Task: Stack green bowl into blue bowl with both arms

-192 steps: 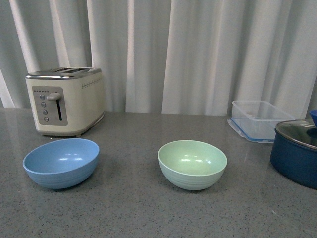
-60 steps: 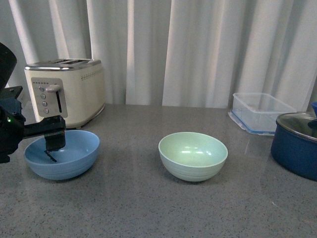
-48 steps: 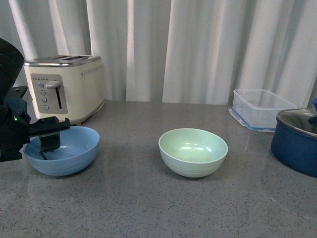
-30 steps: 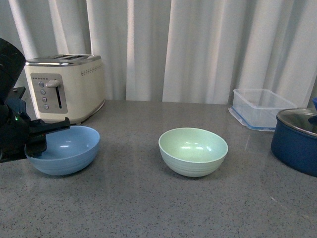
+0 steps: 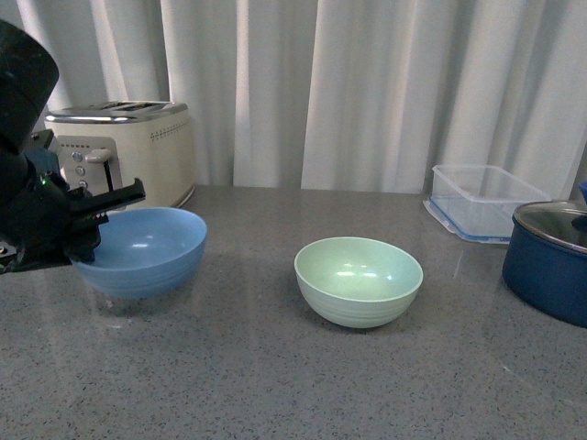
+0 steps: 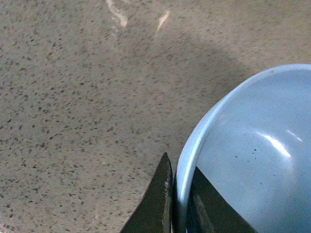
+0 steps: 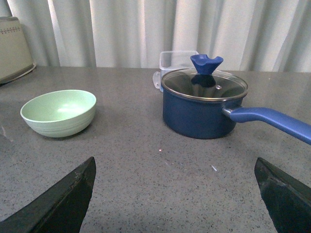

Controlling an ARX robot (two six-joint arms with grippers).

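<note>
The blue bowl (image 5: 142, 249) hangs just above the grey counter at the left, with my left gripper (image 5: 84, 240) shut on its near-left rim. In the left wrist view the two dark fingers pinch the bowl's pale rim (image 6: 187, 160), one inside and one outside. The green bowl (image 5: 358, 280) rests upright on the counter in the middle, apart from the blue bowl. My right gripper (image 7: 175, 194) is out of the front view; its wrist view shows it open, low over bare counter, with the green bowl (image 7: 59, 112) well ahead of it.
A cream toaster (image 5: 124, 151) stands behind the blue bowl. A clear plastic container (image 5: 483, 200) and a dark navy pot with a glass lid (image 5: 553, 266) sit at the right; the pot's long handle (image 7: 272, 121) points toward my right gripper's side.
My left gripper closed on the blue bowl's rim, then lifted it off the counter and carried it a little to the right. The green bowl has not moved.
</note>
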